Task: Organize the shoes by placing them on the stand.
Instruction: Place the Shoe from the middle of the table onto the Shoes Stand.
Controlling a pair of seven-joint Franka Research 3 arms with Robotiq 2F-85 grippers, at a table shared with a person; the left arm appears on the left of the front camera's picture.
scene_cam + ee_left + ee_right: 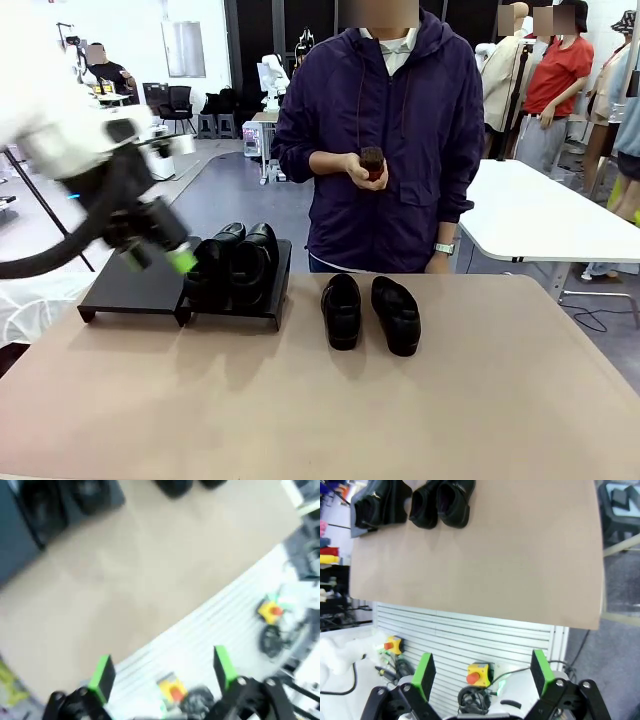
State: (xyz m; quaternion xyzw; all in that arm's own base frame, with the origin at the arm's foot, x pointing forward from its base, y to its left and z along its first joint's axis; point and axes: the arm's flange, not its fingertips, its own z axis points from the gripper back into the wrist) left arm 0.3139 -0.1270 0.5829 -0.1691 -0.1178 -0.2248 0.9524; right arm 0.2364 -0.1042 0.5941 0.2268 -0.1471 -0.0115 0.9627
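Observation:
Two glossy black shoes (240,262) stand side by side on the right panel of the low black stand (130,288). Two more shoes (341,310) (396,316) rest on the tan table in front of the person. My left gripper (158,258), blurred, hangs open over the stand just left of the racked pair, nothing between its green pads. In the left wrist view that gripper (163,672) points at the table's near edge, with the racked shoes (45,507) at the top left. My right gripper (483,672) is open, held back off the table; the shoes (440,502) lie far ahead.
The person stands at the far edge, holding a small brown-red object (372,162) in one hand. The stand's left panel is bare. A white table (530,215) stands behind at the right. Yellow stop-button boxes (477,674) sit on the slatted panel below the table's near edge.

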